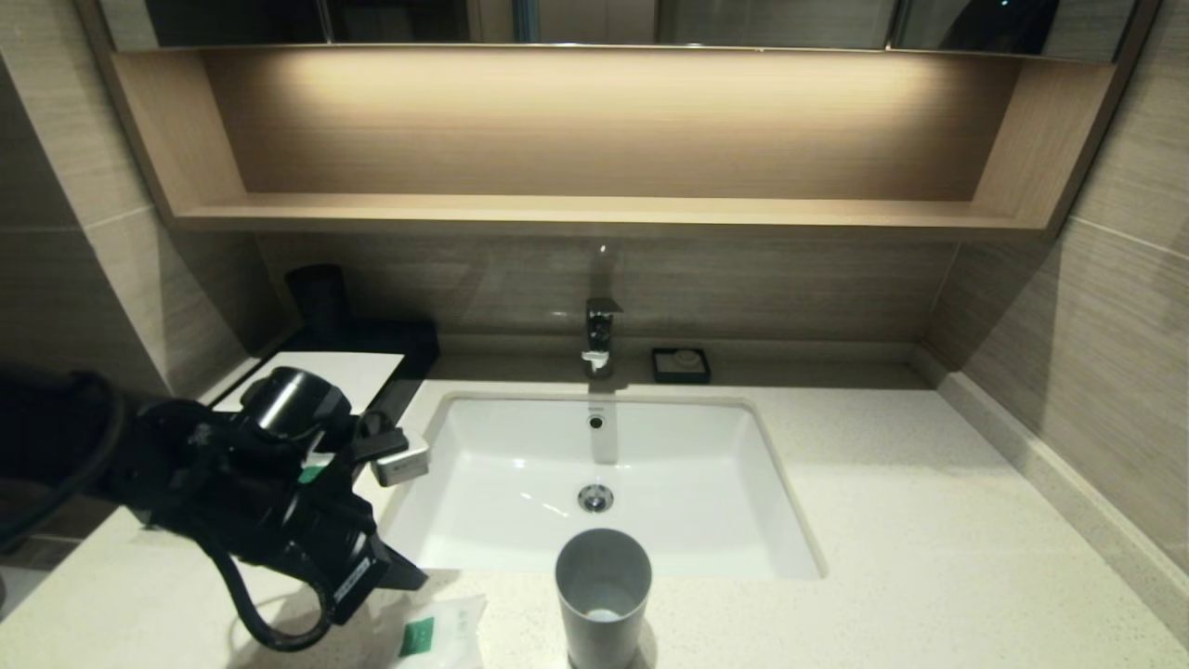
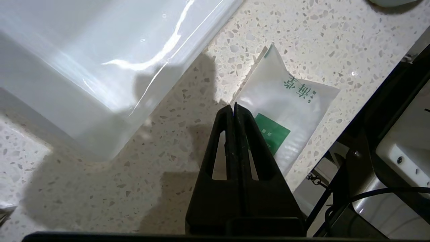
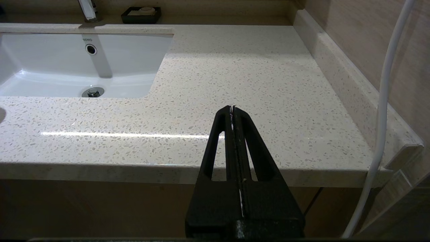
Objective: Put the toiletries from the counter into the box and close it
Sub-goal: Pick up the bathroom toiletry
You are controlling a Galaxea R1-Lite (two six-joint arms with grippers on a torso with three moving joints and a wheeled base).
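Observation:
A squarish translucent-white packet (image 1: 437, 632) with a green label lies on the cream speckled counter (image 1: 929, 520), near its front edge and left of the grey cup. My left gripper (image 1: 407, 576) hovers just over it, shut and holding nothing. In the left wrist view its tips (image 2: 234, 107) point at the packet (image 2: 295, 107), near the sink's corner. The black box (image 1: 413, 346) with its white top panel (image 1: 358, 370) stands at the back left; my left arm hides its front. A scrap of green and white (image 1: 313, 472) shows behind the arm. My right gripper (image 3: 232, 108) is shut and empty, just off the counter's front edge.
A grey cup (image 1: 602, 595) stands upright at the front edge, right of the packet. The white sunken sink (image 1: 520, 446) fills the middle, with the faucet (image 1: 599, 334) and a black soap dish (image 1: 680, 364) behind it. A dark cylinder (image 1: 319, 297) stands behind the box.

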